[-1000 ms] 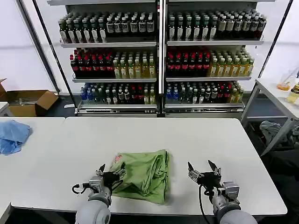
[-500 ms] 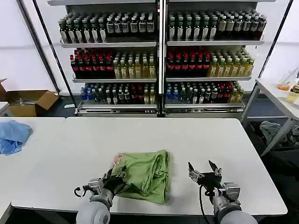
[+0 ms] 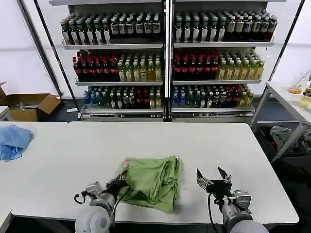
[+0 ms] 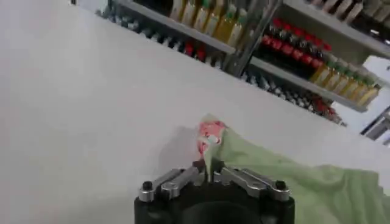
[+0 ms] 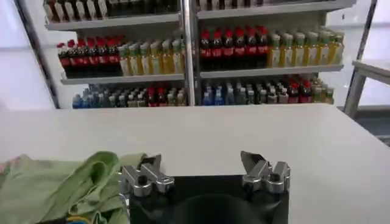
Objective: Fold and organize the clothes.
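The clothes (image 3: 150, 181), a sage-green shirt, lie bunched in a rough folded heap near the front edge of the white table (image 3: 194, 141). A bit of red-and-white print (image 4: 210, 130) shows at the heap's left corner. My left gripper (image 3: 120, 183) is shut on that left edge of the shirt; in the left wrist view the green cloth (image 4: 286, 182) runs out from between the closed jaws (image 4: 208, 169). My right gripper (image 3: 214, 177) stands open over bare table to the right of the heap, nothing between its fingers. Its own wrist view has the shirt (image 5: 67, 182) beside the gripper (image 5: 201, 161).
A crumpled blue cloth (image 3: 13, 141) lies at the far left of the table. Shelves of bottles (image 3: 165, 63) stand behind the table. A cardboard box (image 3: 29, 106) sits on the floor at the left, and another table (image 3: 291, 104) stands at the right.
My left gripper has closed on the shirt's left edge and moved a little to the right. The heap has shifted slightly to the right. The right gripper has barely moved.
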Robot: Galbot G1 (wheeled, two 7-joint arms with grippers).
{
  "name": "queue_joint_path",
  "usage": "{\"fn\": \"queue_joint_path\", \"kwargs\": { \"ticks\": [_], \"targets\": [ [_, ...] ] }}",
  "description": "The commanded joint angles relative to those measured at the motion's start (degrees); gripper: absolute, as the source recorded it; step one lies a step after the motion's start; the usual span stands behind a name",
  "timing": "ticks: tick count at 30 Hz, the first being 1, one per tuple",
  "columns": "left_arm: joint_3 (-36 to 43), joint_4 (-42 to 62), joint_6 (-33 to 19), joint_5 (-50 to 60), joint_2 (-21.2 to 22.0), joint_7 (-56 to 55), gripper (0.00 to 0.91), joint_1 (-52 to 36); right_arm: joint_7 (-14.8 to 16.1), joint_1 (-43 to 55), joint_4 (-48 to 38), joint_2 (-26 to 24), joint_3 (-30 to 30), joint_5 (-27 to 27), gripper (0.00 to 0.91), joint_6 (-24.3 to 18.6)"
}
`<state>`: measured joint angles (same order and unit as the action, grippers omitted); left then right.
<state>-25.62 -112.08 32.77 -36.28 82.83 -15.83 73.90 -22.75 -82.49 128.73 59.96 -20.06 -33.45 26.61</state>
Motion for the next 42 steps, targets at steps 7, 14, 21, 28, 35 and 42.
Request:
{"fn": "queue_joint_path", "kwargs": {
  "ticks": [7, 14, 21, 28, 35, 42],
  "targets": [
    [-14.26, -13.48, -0.27, 10.17, -9.98, -2.36, 0.03, -3.11, -0.31, 0.75, 0.46, -0.68, 0.33, -0.16, 0.907, 0.11],
    [-20.05, -15.54, -0.42, 16.68, -21.08, 1.37, 0.03, -3.77, -0.61, 0.26, 1.71, -0.41, 0.65, 0.08, 0.907, 0.39],
    [-9.88, -14.77, -0.43, 30.42, -19.6, 3.59, 0.03, -1.73, -0.52, -0.87, 2.31, 0.01, 0.36, 0.54, 0.907, 0.31],
    [7.49, -5.97, -0.82, 50.99, -9.6, 5.9, 0.03, -0.25, -0.37, -1.71, 2.42, 0.8, 0.27, 1.37, 0.907, 0.08],
    [20.06, -0.24, -2.74, 53.19, -0.56, 6.77, 0.03, -1.7, -0.39, -2.31, 2.68, 1.23, -0.26, 1.74, 0.907, 0.05],
    [26.31, 7.41, -3.67, 41.85, 8.96, 5.53, 0.02, -4.39, -0.26, -2.67, 2.58, 1.41, -0.91, 1.71, 0.907, -0.07]
  ]
}}
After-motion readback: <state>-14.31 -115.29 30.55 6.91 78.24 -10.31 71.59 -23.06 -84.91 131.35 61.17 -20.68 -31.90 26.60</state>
